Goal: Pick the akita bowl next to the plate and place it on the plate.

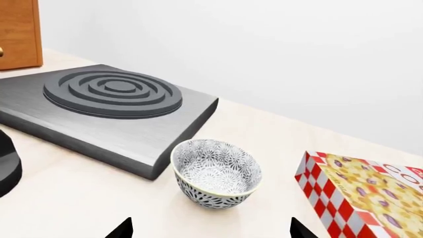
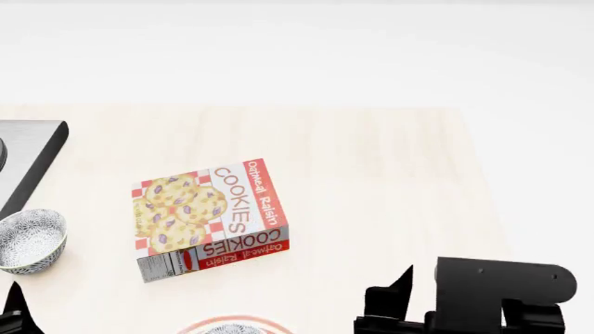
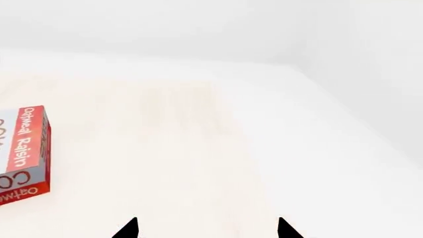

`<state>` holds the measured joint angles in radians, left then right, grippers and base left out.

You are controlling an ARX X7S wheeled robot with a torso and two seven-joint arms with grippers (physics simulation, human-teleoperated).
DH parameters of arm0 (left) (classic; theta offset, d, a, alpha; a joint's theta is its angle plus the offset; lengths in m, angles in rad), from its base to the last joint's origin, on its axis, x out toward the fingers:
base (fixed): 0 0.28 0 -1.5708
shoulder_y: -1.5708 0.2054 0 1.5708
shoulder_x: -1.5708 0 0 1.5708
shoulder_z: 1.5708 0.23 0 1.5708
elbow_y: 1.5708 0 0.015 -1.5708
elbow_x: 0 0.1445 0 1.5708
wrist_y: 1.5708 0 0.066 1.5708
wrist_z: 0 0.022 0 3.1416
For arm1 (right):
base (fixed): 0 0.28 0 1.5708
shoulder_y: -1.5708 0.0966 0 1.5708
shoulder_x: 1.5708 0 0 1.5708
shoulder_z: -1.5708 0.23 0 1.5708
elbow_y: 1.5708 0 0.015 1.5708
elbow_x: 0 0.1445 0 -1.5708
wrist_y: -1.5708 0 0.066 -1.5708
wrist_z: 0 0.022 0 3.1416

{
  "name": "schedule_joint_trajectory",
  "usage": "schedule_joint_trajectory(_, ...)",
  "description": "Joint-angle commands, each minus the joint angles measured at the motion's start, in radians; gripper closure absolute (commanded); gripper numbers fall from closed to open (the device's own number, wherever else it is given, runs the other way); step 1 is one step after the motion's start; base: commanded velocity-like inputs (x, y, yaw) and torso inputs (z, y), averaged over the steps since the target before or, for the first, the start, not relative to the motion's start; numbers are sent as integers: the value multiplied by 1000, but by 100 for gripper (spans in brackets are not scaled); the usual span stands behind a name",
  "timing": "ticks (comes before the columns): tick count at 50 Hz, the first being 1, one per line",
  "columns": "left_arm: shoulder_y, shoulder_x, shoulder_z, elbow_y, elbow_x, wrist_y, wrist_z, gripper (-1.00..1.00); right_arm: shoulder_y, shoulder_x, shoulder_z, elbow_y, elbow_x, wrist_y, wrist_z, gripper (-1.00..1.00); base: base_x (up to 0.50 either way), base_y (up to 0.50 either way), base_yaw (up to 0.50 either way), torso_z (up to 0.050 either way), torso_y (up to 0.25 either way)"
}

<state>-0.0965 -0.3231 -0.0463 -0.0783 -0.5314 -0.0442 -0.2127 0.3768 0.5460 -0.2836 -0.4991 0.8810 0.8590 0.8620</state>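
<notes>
At the far left of the head view, the hob (image 2: 28, 156) is sitting flat on the table (image 2: 371, 174), only its corner showing. The bowl (image 2: 30, 240) is standing upright just in front of that corner, close beside the slab but, in the left wrist view, not clearly touching it. It is resting on the table, not on the plate, so the task's end state is not showing here.

The left gripper (image 1: 210, 229) is hovering just short of the bowl (image 1: 216, 172), its two fingertips spread wide, wider than the bowl, and holding nothing. That spread and that aim are suiting a grasp across the rim, since the bowl is lying squarely between the tips; whether it is closing in or backing off, the pictures are not settling.

Moving right, the cookie box (image 2: 209, 217) is lying flat, label up, near the bowl but apart from it. It is sitting between the bowl and the open right half of the table, so a carry toward the near edge may need to be passing clear of it.

At the bottom edge, just below the box, a red-rimmed arc is peeking in: the plate (image 2: 225, 325), I judge, mostly cut off. Something patterned is showing inside it, too little to name.

Further right, the right gripper (image 3: 206, 229) is hanging over bare table, its tips parted wide and empty, seemingly parked out of the way.
</notes>
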Motion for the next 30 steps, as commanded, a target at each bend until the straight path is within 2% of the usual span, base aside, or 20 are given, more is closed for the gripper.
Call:
schedule_joint_trajectory(1,4,-3,2,7,-2,-1,-5,-100,-118,31,9,-16,-130,-117,32,-100,0,0,0,0,0)
schedule_joint_trajectory(10,6,-6,4,15,-6,-5,-7,-100,-195,63,74,-35,-157,-187,59,-100,0,0,0,0,0)
schedule_joint_trajectory(17,3,-6,7,11,-6,-3,-5,-100,-239,92,142,-75,-137,-193,99,-100,0,0,0,0,0)
schedule_joint_trajectory(30,6,-8,9,15,-8,1,-6,-100,-262,118,185,-142,-103,-177,132,-100,0,0,0,0,0)
